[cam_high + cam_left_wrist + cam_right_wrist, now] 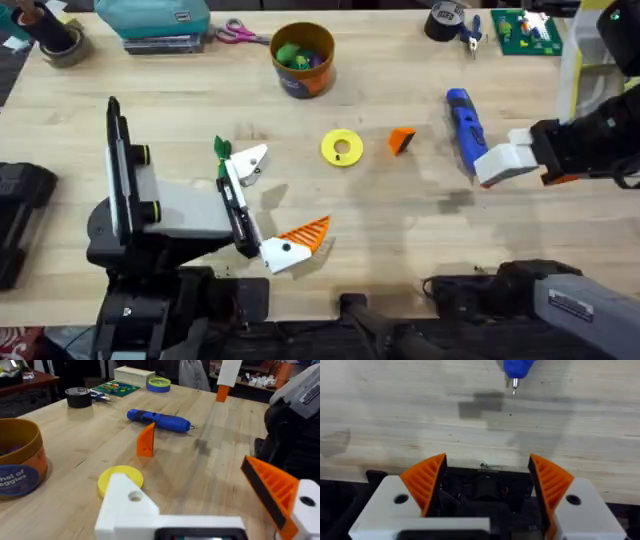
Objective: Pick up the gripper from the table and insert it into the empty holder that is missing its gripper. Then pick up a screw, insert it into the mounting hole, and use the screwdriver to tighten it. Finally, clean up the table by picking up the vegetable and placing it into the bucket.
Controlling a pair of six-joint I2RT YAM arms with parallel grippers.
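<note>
Though partly cut off, bucket [17, 462] reads "veggies".

Table [420, 215]: pale wood grain. Gripper [401, 140]: orange, ribbed. Screwdriver [463, 122]: blue body, silver tip. Bucket [303, 60]: orange-brown, dark blue band with white lettering; green and purple pieces inside. Disc [342, 148]: yellow. Holder [131, 510]: plain white. Left gripper [264, 210]: white blocks, one orange ribbed wedge. Right gripper [487, 482]: white blocks, two orange ribbed pads. Tape roll [79, 397]: black.
</note>
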